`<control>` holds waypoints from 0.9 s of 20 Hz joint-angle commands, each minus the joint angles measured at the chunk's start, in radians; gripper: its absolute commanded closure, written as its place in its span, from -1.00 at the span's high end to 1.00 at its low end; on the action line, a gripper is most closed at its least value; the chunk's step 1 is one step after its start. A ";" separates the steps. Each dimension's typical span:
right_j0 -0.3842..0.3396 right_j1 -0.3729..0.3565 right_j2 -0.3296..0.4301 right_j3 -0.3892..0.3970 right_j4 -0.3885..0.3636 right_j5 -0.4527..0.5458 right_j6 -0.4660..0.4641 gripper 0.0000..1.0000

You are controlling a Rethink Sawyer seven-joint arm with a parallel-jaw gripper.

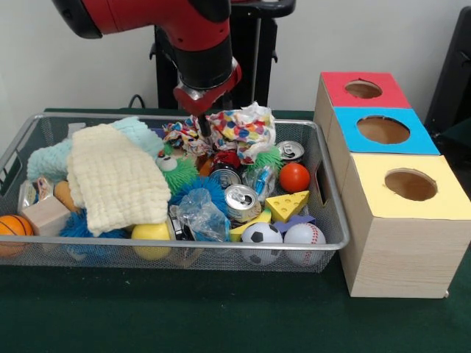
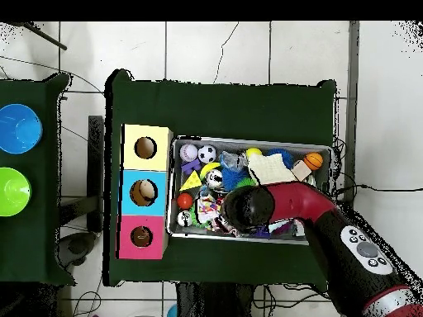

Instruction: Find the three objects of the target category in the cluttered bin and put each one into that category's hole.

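Note:
The silver wire-mesh bin (image 1: 335, 213) holds a heap of toys, cans and cloths. My gripper (image 1: 205, 125) hangs from the red arm over the bin's far middle, its tip at the edge of a confetti-patterned cloth (image 1: 239, 131). It holds nothing. Three wooden boxes with round holes stand beside the bin: red top (image 1: 386, 92), blue top (image 1: 419, 140), yellow top (image 1: 449, 198). In the bin lie a soccer ball (image 1: 262, 235), a baseball (image 1: 304, 235), a red ball (image 1: 294, 177), a basketball (image 1: 13, 226) and three cans (image 1: 242, 202). In the overhead view the arm (image 2: 285, 205) covers the gripper and part of the bin (image 2: 248, 139).
A cream cloth (image 1: 118, 180) and a teal fuzzy cloth (image 1: 48, 160) cover the bin's left half. A yellow cheese wedge (image 1: 287, 206), a yellow ball (image 1: 152, 232) and a wooden block (image 1: 46, 215) lie near the front. A blue bowl (image 2: 18, 128) and a green bowl (image 2: 12, 191) sit on a side table.

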 commanded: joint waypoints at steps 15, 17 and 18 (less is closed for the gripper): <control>-0.067 -0.148 -0.020 -0.163 -0.058 0.085 -0.087 1.00; -0.070 -0.152 -0.026 -0.178 -0.086 0.034 -0.069 1.00; -0.071 -0.156 -0.028 -0.186 -0.098 0.014 -0.061 1.00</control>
